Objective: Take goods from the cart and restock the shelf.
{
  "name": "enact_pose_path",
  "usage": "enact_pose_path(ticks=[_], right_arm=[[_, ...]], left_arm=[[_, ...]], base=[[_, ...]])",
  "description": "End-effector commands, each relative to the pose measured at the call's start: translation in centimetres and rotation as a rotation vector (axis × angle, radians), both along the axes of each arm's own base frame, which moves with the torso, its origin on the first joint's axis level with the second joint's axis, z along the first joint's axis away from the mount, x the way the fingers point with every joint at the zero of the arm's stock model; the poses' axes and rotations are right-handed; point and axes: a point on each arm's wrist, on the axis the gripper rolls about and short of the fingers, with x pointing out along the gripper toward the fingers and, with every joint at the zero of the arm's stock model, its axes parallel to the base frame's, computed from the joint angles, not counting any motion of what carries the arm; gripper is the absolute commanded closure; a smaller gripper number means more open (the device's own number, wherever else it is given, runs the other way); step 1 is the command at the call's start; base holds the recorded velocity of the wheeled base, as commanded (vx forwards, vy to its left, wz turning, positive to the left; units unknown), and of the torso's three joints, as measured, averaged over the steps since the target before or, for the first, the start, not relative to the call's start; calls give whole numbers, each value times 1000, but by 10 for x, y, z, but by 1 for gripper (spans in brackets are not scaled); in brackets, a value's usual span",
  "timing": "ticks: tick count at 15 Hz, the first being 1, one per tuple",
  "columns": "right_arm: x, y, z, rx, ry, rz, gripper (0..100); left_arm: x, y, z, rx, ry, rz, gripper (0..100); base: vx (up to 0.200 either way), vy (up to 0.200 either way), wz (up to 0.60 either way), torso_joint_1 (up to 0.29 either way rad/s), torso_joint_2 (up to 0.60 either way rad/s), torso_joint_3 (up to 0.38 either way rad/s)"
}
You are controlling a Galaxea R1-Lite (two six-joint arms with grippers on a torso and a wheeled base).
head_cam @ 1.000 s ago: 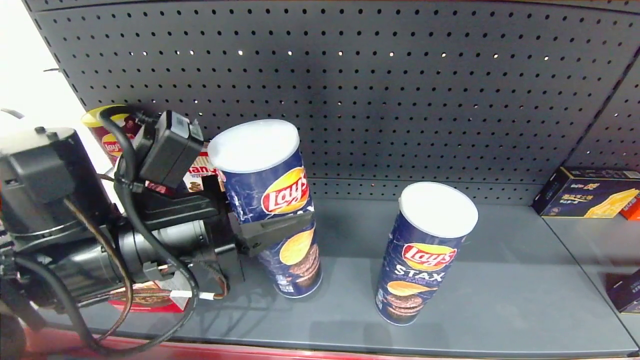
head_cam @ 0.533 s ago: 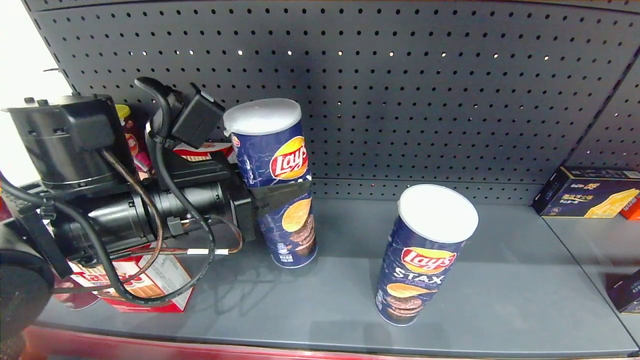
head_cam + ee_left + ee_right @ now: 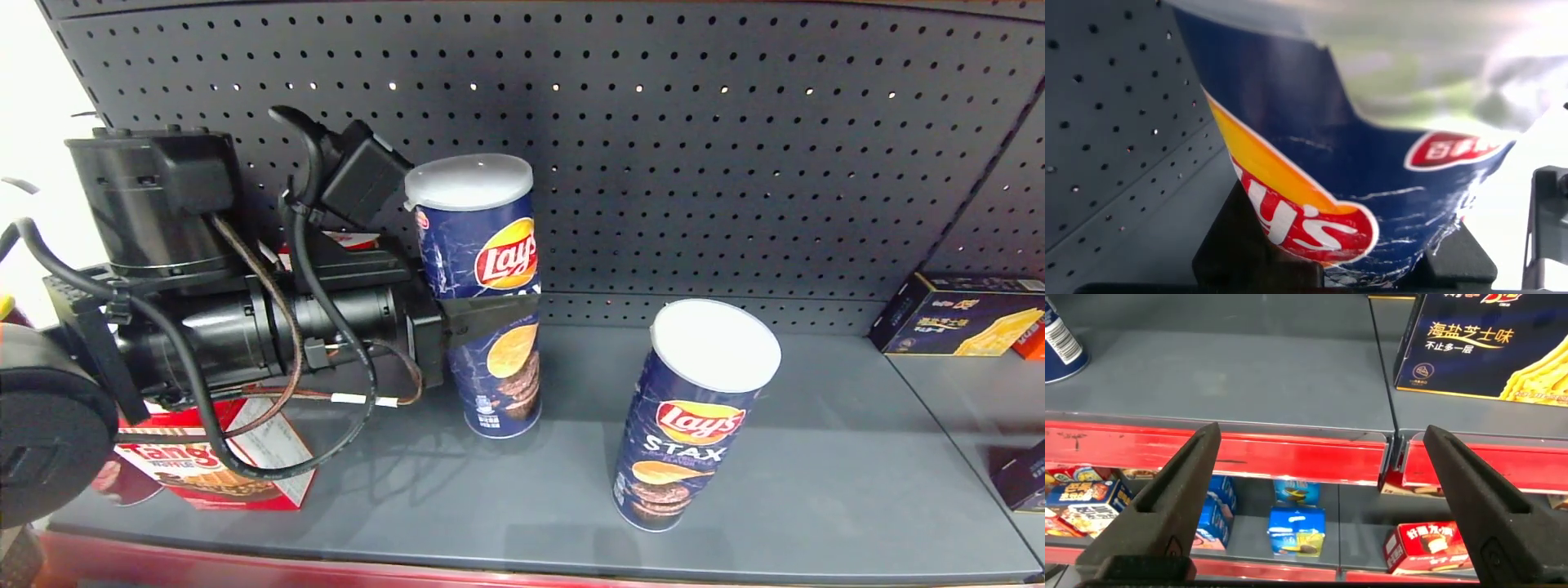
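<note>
Blue chips can (image 3: 478, 245) gripped by L gripper (image 3: 483, 314), centre-left of frame.
It is held upright over shelf (image 3: 816, 490), 2nd can (image 3: 694, 416) seen apart at centre-right; R gripper (image 3: 1321, 429) jaws are spread wide.

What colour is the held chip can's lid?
White; the chip can lid shows best in the head view.
</note>
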Motion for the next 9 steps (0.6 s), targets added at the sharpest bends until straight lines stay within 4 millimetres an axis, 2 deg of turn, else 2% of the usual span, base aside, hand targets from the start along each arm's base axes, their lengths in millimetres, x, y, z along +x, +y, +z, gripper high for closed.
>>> enact_pose_path(ticks=[1,2,4,9], right_arm=[[0,0,0,0,2,1,0],[0,0,0,0,2,1,0],[0,0,0,0,2,1,0],[0,0,0,0,0,1,0]], left_arm=[[12,-7,-8,15,16,-6,100],[12,-7,-8,15,16,-6,100],[27,-16,-16,51,-24,-88,100],[50,-31,-23,65,-41,-104,100]], base=[[0,0,0,0,0,0],[0,0,0,0,0,0],[0,0,0,0,0,0],[0,0,0,0,0,0]])
